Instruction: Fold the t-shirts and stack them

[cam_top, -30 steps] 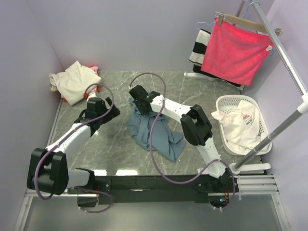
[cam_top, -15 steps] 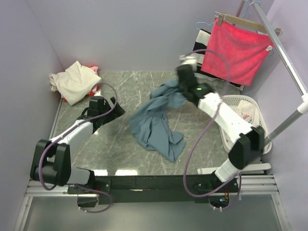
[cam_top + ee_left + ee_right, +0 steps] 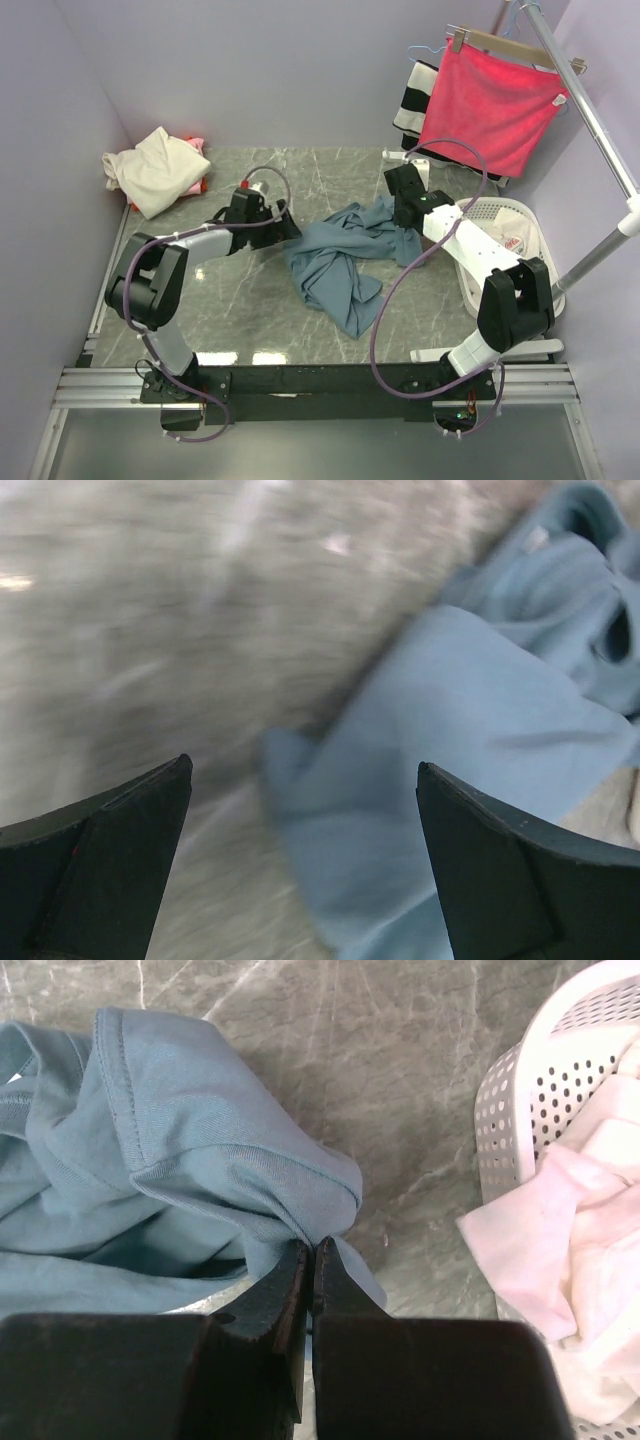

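Right gripper (image 3: 312,1248) pinched shut on blue-grey t-shirt (image 3: 335,265), right edge. Left gripper (image 3: 302,770) jaws wide apart, at shirt's left edge.

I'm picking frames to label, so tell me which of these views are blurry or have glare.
Left wrist view: motion-smeared, the dusty blue-grey cloth t-shirt and grey marbled tabletop both soft. Right wrist view: sharp, sleeve stitching legible. Top view: sharp, with pale glare patches on the tabletop's near edge.

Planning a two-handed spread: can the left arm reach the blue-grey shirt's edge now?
Probably yes: the open left claw sits right at the edge of the blue-grey shirt, with nothing in between.
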`<action>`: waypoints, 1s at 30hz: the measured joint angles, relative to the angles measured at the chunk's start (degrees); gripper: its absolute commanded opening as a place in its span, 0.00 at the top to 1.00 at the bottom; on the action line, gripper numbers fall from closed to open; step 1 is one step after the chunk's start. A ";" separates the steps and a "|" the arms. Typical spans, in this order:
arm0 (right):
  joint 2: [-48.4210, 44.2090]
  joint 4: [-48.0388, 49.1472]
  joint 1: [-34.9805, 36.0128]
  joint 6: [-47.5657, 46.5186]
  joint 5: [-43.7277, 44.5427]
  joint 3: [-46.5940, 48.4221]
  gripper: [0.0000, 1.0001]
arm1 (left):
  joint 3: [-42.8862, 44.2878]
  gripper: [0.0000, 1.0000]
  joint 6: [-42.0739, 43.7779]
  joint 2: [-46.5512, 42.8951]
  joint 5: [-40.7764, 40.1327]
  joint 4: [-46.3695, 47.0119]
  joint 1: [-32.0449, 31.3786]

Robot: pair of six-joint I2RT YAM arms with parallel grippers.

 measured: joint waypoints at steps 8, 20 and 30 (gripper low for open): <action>0.00 0.11 -0.24 0.31 -1.31 -0.42 1.00 | 0.02 0.44 -0.24 0.66 5.46 3.93 -4.37; -1.86 0.15 -0.39 -0.11 -4.76 -0.35 1.00 | 5.16 0.99 1.97 1.44 6.82 -4.94 -3.50; -21.24 3.28 -0.31 -1.05 -13.03 0.00 1.00 | 31.23 0.99 10.58 -21.81 1.20 -24.79 17.16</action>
